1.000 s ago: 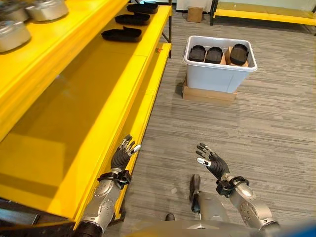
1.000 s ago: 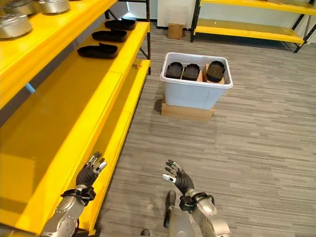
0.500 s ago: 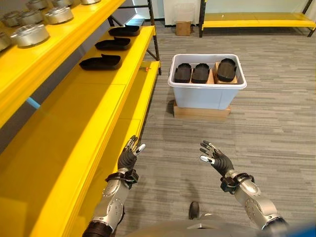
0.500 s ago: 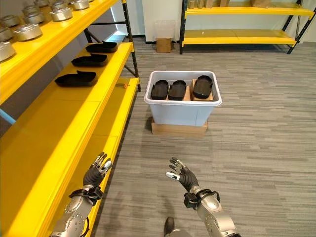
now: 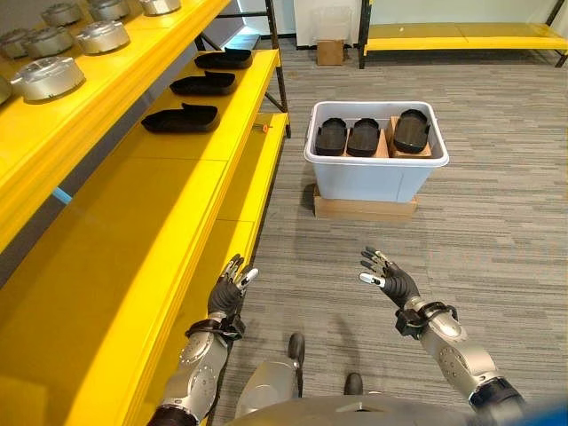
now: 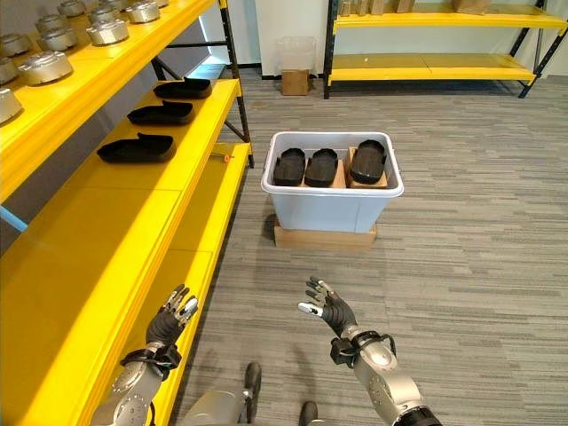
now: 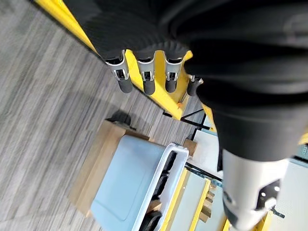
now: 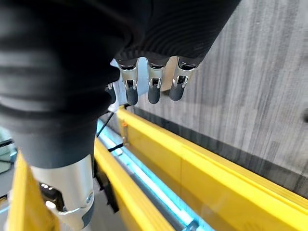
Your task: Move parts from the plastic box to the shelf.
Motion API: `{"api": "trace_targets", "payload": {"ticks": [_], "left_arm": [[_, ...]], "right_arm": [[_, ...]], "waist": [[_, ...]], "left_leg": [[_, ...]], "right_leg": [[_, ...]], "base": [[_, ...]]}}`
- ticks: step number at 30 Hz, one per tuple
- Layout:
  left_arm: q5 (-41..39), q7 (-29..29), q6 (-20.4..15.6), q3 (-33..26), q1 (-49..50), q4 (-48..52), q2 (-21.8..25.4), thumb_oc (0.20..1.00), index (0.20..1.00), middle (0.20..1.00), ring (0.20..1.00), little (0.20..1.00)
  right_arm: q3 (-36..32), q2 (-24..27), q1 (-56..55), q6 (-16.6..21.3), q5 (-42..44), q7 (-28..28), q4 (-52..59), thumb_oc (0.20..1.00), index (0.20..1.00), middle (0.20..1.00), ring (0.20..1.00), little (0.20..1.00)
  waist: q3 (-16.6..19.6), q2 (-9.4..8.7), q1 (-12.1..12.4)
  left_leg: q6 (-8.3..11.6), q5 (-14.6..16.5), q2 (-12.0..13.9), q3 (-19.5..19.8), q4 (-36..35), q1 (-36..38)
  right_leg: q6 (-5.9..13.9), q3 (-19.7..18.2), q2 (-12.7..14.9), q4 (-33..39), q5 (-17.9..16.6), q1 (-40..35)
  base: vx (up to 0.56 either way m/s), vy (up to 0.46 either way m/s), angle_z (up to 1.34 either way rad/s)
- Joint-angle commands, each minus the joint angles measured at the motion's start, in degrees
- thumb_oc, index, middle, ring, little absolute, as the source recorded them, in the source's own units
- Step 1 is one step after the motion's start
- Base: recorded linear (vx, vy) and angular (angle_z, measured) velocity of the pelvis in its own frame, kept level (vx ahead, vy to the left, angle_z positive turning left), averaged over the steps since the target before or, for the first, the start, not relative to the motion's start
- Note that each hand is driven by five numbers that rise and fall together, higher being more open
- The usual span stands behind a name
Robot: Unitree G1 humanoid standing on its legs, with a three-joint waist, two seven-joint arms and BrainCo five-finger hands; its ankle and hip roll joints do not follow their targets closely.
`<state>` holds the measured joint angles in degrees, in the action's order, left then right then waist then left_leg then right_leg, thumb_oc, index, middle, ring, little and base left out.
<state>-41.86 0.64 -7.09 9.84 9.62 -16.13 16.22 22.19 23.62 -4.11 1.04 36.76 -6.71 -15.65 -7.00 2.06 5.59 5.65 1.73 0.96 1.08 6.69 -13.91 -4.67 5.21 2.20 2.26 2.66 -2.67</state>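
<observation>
Left eye view: black parts [image 5: 364,137] are seen inside the plastic box [image 5: 373,176], while the left hand [image 5: 228,297] and right hand [image 5: 392,283] are held open, empty, well short of it.

**Yellow shelf and grey floor**

The yellow shelf [image 5: 191,151] carries three black parts [image 5: 180,119] in a row on its middle level, and silver round parts [image 5: 49,76] on the level above. On the grey floor [image 5: 497,213], a flat cardboard slab [image 5: 364,209] supports the white plastic box [image 5: 373,173].
</observation>
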Motion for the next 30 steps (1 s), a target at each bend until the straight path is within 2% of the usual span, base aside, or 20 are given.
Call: {"api": "trace_targets", "payload": {"ticks": [1,3,4,5,7,8,9,10,11,13,14,15,16,17,18,20,21,24,26,30], "left_arm": [[0.0,0.0,-2.7,-1.8,0.7,3.8,1.7,1.000,1.000,1.000,1.000,1.000],[0.1,0.3,-2.7,-1.8,0.5,3.7,1.8,1.000,1.000,1.000,1.000,1.000],[-0.2,0.5,-2.9,-1.9,0.3,4.3,2.3,1.000,1.000,1.000,1.000,1.000],[-0.2,0.5,-2.8,-1.9,0.3,4.3,2.3,1.000,1.000,1.000,1.000,1.000],[-0.1,0.5,-2.7,-2.0,0.1,5.2,3.0,1.000,1.000,1.000,1.000,1.000],[0.0,0.6,-2.7,-1.9,0.1,5.3,3.2,1.000,1.000,1.000,1.000,1.000],[0.1,1.1,-2.4,-1.5,-0.2,5.6,3.6,1.000,1.000,1.000,1.000,1.000],[0.2,1.2,-2.4,-1.5,-0.5,5.2,3.8,1.000,1.000,1.000,1.000,1.000],[0.4,1.6,-2.4,-1.1,-0.8,5.0,4.1,1.000,1.000,1.000,1.000,1.000],[1.1,1.7,-2.5,-1.1,-1.1,5.5,4.7,1.000,1.000,1.000,1.000,1.000],[1.6,1.6,-2.4,-0.9,-1.2,6.0,5.2,1.000,1.000,1.000,1.000,1.000],[2.0,1.5,-2.2,-0.6,-1.4,6.1,5.4,1.000,1.000,1.000,1.000,1.000],[2.0,1.5,-2.2,-0.7,-1.4,6.0,5.4,1.000,1.000,1.000,1.000,1.000],[1.8,1.3,-2.2,-0.5,-1.6,6.0,5.6,1.000,1.000,1.000,1.000,1.000],[1.5,1.0,-2.0,-0.4,-1.6,5.8,5.7,1.000,1.000,1.000,1.000,1.000],[1.2,0.8,-2.0,-0.4,-1.5,5.7,5.7,1.000,1.000,1.000,1.000,1.000],[1.2,0.8,-1.9,-0.1,-1.7,5.3,5.6,1.000,1.000,1.000,1.000,1.000],[0.9,0.6,-2.1,-0.1,-1.9,5.4,5.7,1.000,1.000,1.000,1.000,1.000],[1.3,0.3,-2.2,-0.2,-1.5,5.2,5.7,1.000,1.000,1.000,1.000,1.000],[1.9,0.1,-2.0,-0.7,-0.9,5.1,5.7,1.000,1.000,1.000,1.000,1.000]], "right_arm": [[-0.1,-0.6,0.8,2.3,-1.6,-0.9,3.3,1.000,1.000,1.000,1.000,1.000],[0.3,-1.5,0.6,2.0,-1.5,-1.0,3.4,1.000,1.000,1.000,1.000,1.000],[0.6,-2.1,1.1,1.9,-1.3,-1.5,3.9,1.000,1.000,1.000,1.000,1.000],[0.6,-2.1,1.1,1.9,-1.3,-1.5,3.9,1.000,1.000,1.000,1.000,1.000],[0.7,-2.6,1.4,1.9,-1.9,-2.0,4.4,1.000,1.000,1.000,1.000,1.000],[0.9,-3.0,1.4,1.7,-2.3,-2.0,4.1,1.000,1.000,1.000,1.000,1.000],[1.1,-3.4,1.5,1.9,-2.3,-2.0,3.8,1.000,1.000,1.000,1.000,1.000],[1.3,-3.7,1.7,1.7,-2.5,-1.8,3.4,1.000,1.000,1.000,1.000,1.000],[1.4,-4.2,1.6,1.7,-2.5,-1.9,3.6,1.000,1.000,1.000,1.000,1.000],[1.4,-4.4,1.2,1.6,-2.7,-2.2,4.2,1.000,1.000,1.000,1.000,1.000],[1.3,-4.5,0.8,1.5,-2.9,-2.5,4.5,1.000,1.000,1.000,1.000,1.000],[1.5,-4.9,0.7,1.4,-2.9,-2.5,4.5,1.000,1.000,1.000,1.000,1.000],[1.5,-4.9,0.7,1.4,-2.9,-2.5,4.5,1.000,1.000,1.000,1.000,1.000],[1.6,-5.0,0.7,1.5,-2.5,-2.5,4.4,1.000,1.000,1.000,1.000,1.000],[1.7,-4.9,0.5,1.3,-1.6,-2.7,5.1,1.000,1.000,1.000,1.000,1.000],[1.7,-4.8,0.5,1.3,-1.5,-2.7,5.2,1.000,1.000,1.000,1.000,1.000],[1.8,-4.9,0.6,1.2,-1.2,-2.7,4.9,1.000,1.000,1.000,1.000,1.000],[2.0,-4.8,1.2,1.1,-1.2,-2.4,5.3,1.000,1.000,1.000,1.000,1.000],[1.9,-4.7,0.9,0.9,-1.5,-2.4,5.8,1.000,1.000,1.000,1.000,1.000],[1.9,-4.7,0.8,0.6,-2.3,-2.5,5.6,1.000,1.000,1.000,1.000,1.000]], "waist": [[0.9,-1.74,1.0],[2.6,-2.32,1.2],[3.5,-3.11,1.4],[3.5,-3.15,1.4],[4.7,-4.15,2.0],[5.0,-4.33,2.1],[4.9,-4.89,2.1],[4.9,-4.57,2.0],[4.6,-4.56,1.4],[3.7,-3.29,-0.1],[3.1,-2.54,-1.2],[2.6,-0.90,-2.0],[2.5,-1.04,-2.1],[2.1,-0.43,-2.7],[1.7,0.18,-3.2],[1.4,0.37,-3.5],[1.1,0.46,-3.9],[0.6,0.12,-4.4],[0.2,0.02,-4.7],[0.5,-0.71,-4.8]], "left_leg": [[-4.14,-12.0,-1.8,0.5,-6.9,-2.0],[-5.05,-11.8,-2.4,1.0,-6.2,-0.8],[-6.27,-9.6,-3.4,0.5,-3.5,-0.5],[-6.29,-9.5,-3.4,0.4,-3.4,-0.6],[-7.93,-6.0,-5.1,0.0,-1.1,0.1],[-8.48,-5.2,-5.6,0.0,-0.8,1.1],[-9.75,-3.6,-7.2,-0.2,0.5,1.8],[-10.12,-3.2,-7.3,0.1,0.1,2.7],[-10.90,-2.4,-8.3,0.3,0.1,3.8],[-12.00,-1.7,-8.4,1.3,-1.2,6.9],[-12.35,-1.3,-8.2,1.9,-2.1,8.6],[-12.83,-1.0,-7.5,2.5,-3.8,11.5],[-12.84,-1.0,-7.7,2.6,-3.9,11.6],[-12.72,-0.9,-7.5,3.1,-4.6,12.8],[-12.34,-0.1,-7.3,3.5,-4.8,14.2],[-12.09,0.2,-7.3,4.0,-4.6,14.7],[-11.74,0.9,-7.2,4.5,-4.6,15.3],[-10.71,2.5,-7.2,5.3,-4.4,16.9],[-10.25,4.0,-7.1,5.8,-4.2,18.4],[-9.27,6.4,-6.4,6.3,-4.7,21.2]], "right_leg": [[5.40,1.5,-5.2,0.9,4.2,-7.8],[5.77,1.7,-4.1,-0.5,5.8,-9.5],[6.33,2.1,-2.3,-2.5,7.0,-10.6],[6.35,2.0,-2.3,-2.6,7.1,-10.6],[7.91,2.0,-0.2,-6.9,7.0,-10.5],[8.55,2.0,0.4,-9.1,6.2,-9.9],[10.65,1.5,2.0,-15.7,2.2,-8.0],[11.21,1.3,2.0,-19.6,0.5,-6.0],[12.64,0.9,2.6,-25.3,-4.2,-3.5],[13.74,0.6,2.9,-35.5,-10.1,0.8],[13.34,0.3,2.6,-39.4,-9.9,3.2],[12.05,2.1,3.8,-40.8,-7.1,7.6],[12.06,2.2,4.0,-41.0,-6.9,7.6],[11.25,2.7,3.9,-39.0,-5.0,9.5],[9.88,4.3,4.8,-32.8,-2.2,11.5],[9.60,4.5,5.1,-29.9,-1.8,11.6],[9.72,3.6,5.3,-24.2,-2.3,12.2],[11.59,0.8,8.3,-10.5,-7.0,13.2],[12.85,-0.2,10.3,-4.5,-10.7,13.2],[14.47,0.1,11.8,-0.7,-13.6,13.6]], "base": [[0.39,0.117,-0.54],[0.48,0.166,-0.27],[0.37,0.146,-0.06],[0.41,0.184,-0.02],[0.33,0.171,-0.02],[0.36,0.221,-0.08],[0.27,0.196,-0.07],[0.25,0.218,0.05],[0.19,0.193,0.11],[0.22,0.213,0.22],[0.29,0.243,0.44],[0.22,0.169,0.52],[0.23,0.132,0.30],[0.22,0.027,0.04],[0.22,0.027,0.02],[0.16,-0.033,0.19],[0.18,-0.082,0.17],[0.20,-0.121,0.21],[0.23,-0.136,0.08],[0.25,-0.180,0.06]]}}
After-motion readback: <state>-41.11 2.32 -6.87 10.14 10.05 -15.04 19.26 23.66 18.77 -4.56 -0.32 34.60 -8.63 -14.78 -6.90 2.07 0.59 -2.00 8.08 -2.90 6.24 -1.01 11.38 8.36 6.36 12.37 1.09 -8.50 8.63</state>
